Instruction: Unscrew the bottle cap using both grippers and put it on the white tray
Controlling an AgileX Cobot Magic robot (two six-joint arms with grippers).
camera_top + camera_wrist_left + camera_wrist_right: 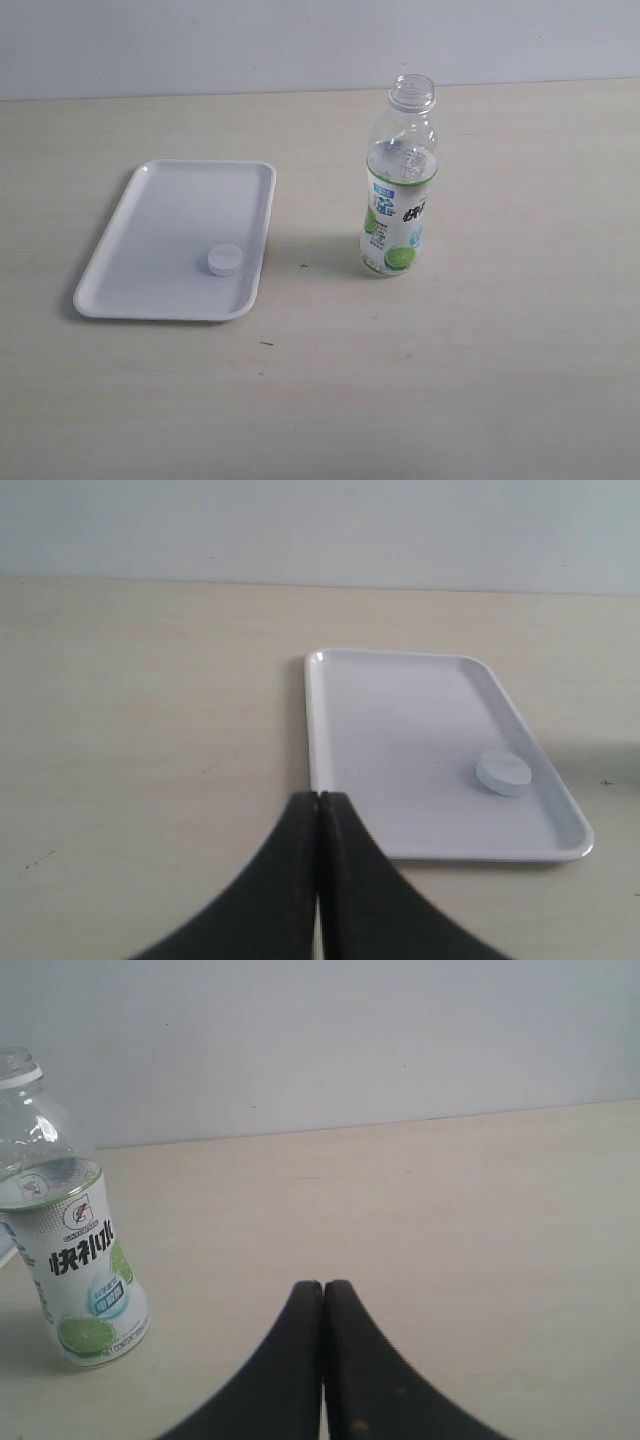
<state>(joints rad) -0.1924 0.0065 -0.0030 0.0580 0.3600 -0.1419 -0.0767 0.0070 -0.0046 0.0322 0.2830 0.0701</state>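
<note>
The bottle cap [225, 259] [503, 773], small, round and white, lies flat on the white tray [150, 250] [400, 720], near the tray's long edge that faces the bottle. The bottle [400, 180] [68, 1260] stands upright and uncapped on the table, to the right of the tray in the exterior view. Neither arm shows in the exterior view. My left gripper [318, 798] is shut and empty, hovering by a tray edge, away from the cap. My right gripper [322, 1287] is shut and empty, with the bottle off to one side of it.
Everything rests on a pale wood-grain tabletop [480, 380]. A plain light wall [200, 40] rises behind its far edge.
</note>
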